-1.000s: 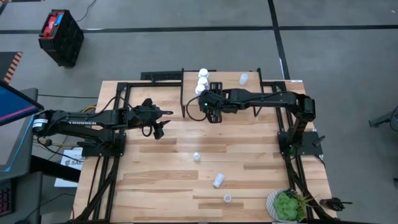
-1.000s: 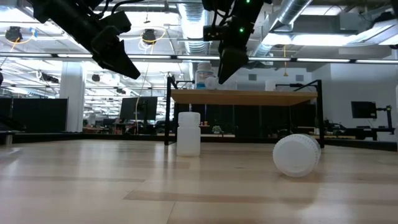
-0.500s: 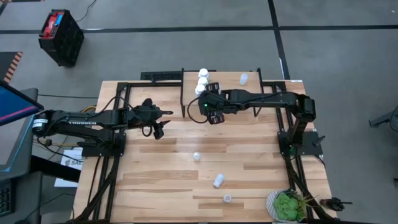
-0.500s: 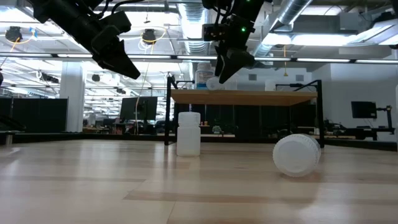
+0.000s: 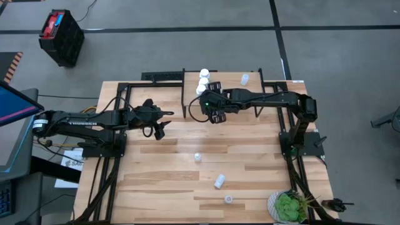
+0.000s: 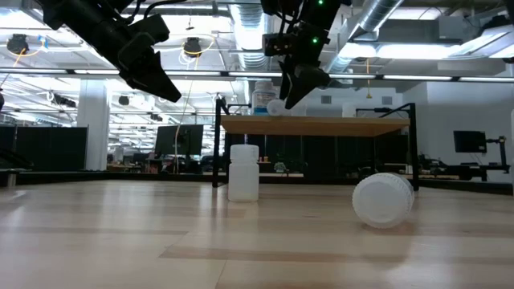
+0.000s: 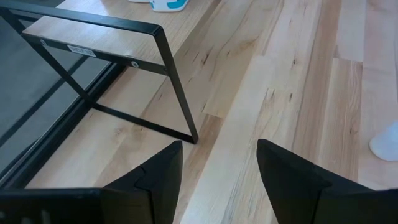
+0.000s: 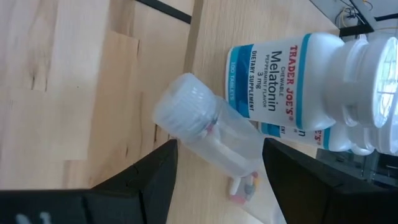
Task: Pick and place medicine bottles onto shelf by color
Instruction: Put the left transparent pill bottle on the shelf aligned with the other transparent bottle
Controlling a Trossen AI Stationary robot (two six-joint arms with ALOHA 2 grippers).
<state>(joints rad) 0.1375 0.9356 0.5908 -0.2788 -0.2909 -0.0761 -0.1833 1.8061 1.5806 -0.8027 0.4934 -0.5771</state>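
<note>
Right gripper (image 5: 210,100) shifted slightly, bottle (image 8: 208,140) partly cut off

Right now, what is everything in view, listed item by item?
Opaque white labelled bottles: three, white, left end of the light wooden shelf on black legs.
Pale bottle: one, on the shelf, farther right.
Loose bottles: three, pale, on the slatted wooden table.
Translucent capped bottle: one, lying on the shelf.
Potted plant: one, green, table corner.
Crate: one, black, on the floor.
Right gripper: open, at the translucent bottle.
Left gripper: open, above the table.
</note>
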